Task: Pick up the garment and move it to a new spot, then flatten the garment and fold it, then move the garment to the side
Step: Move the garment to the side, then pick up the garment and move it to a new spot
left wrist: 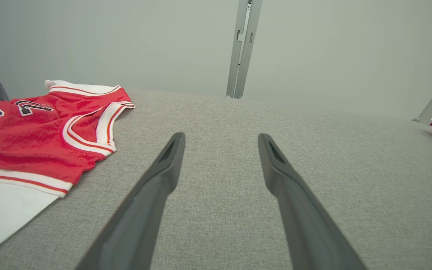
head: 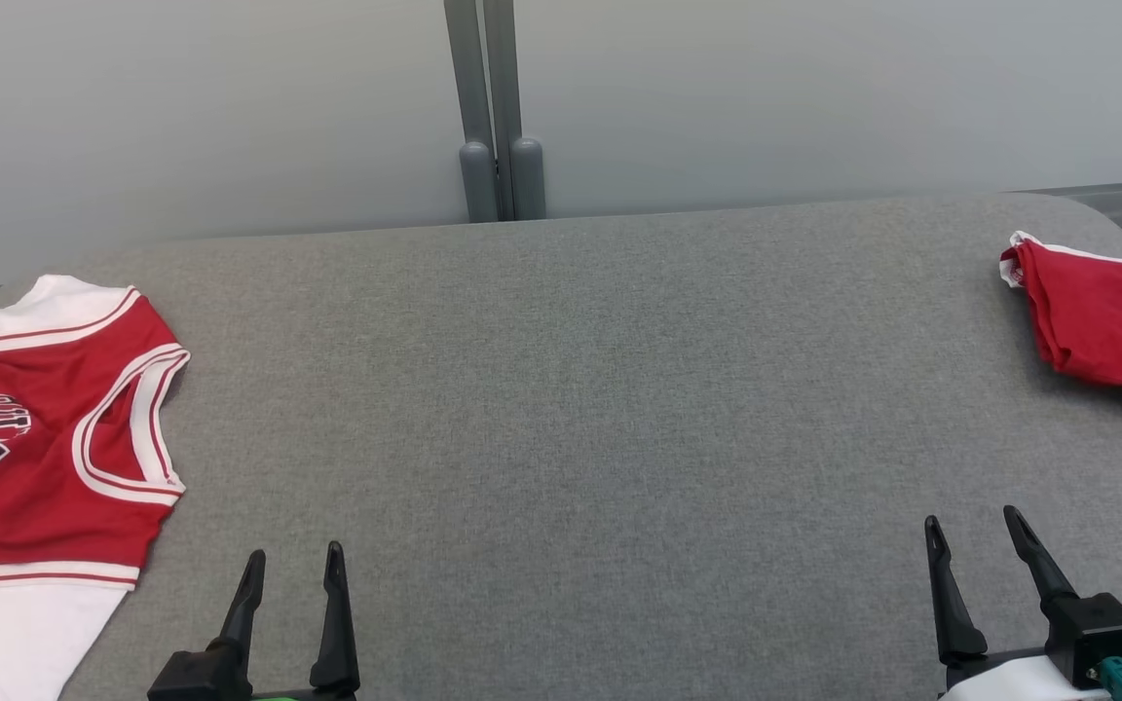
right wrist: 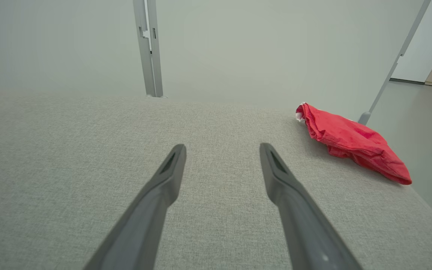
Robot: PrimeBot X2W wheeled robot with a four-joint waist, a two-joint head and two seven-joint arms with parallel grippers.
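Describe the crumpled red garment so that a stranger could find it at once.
Start from the grey table and go to its far right edge, ahead of the right gripper. There lies the crumpled red garment. Unlike the jersey spread flat at the left edge, it is bunched up and shows no lettering.

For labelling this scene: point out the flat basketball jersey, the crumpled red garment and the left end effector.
basketball jersey (head: 40, 506): head view, on its red front panel.
crumpled red garment (head: 1106, 321): head view, middle of the red bundle.
left end effector (head: 294, 551): head view, midway between its two fingertips.
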